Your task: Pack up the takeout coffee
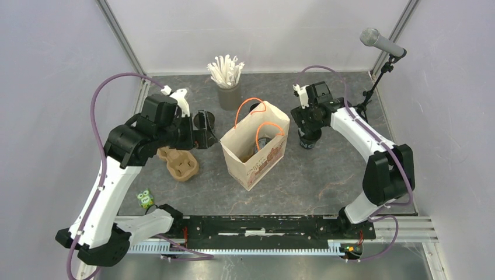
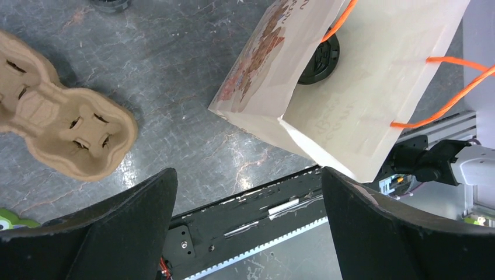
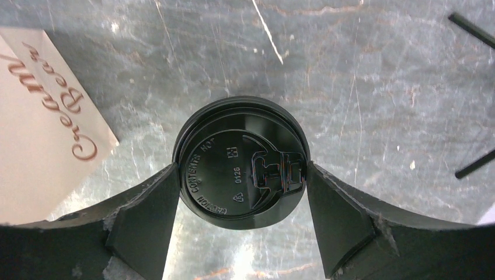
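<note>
Right gripper [image 3: 242, 189] stands at a tilt over a lidded black cup [image 3: 225, 175], one finger on each side of the round lid. The pads sit right at the lid's rim. Whether they already press on it or just flank it, I cannot tell. The cup stands upright on the grey table [image 1: 327, 175], just right of the open paper bag [image 1: 255, 153] and apart from it.

Likely trouble starts with where the fingers meet the cup. They sit high, at the lid, so a lift could pop the lid loose, or the tapered wall could slide down out of the grip. The bag's mouth is narrow and two orange handles [image 1: 265, 128] arch over it, so a cup carried across low could snag one or shove the bag over. Nothing holds the bag steady. A second lidded cup [image 2: 318, 58] already sits inside, so this one could land on it and tip.

Right arm rises from its near-right base, elbow high at the right. Its white forearm runs far and left, and the wrist points down. Left gripper [image 2: 248, 175] hangs wide open and empty between the brown cup carrier [image 1: 178, 163] and the bag
</note>
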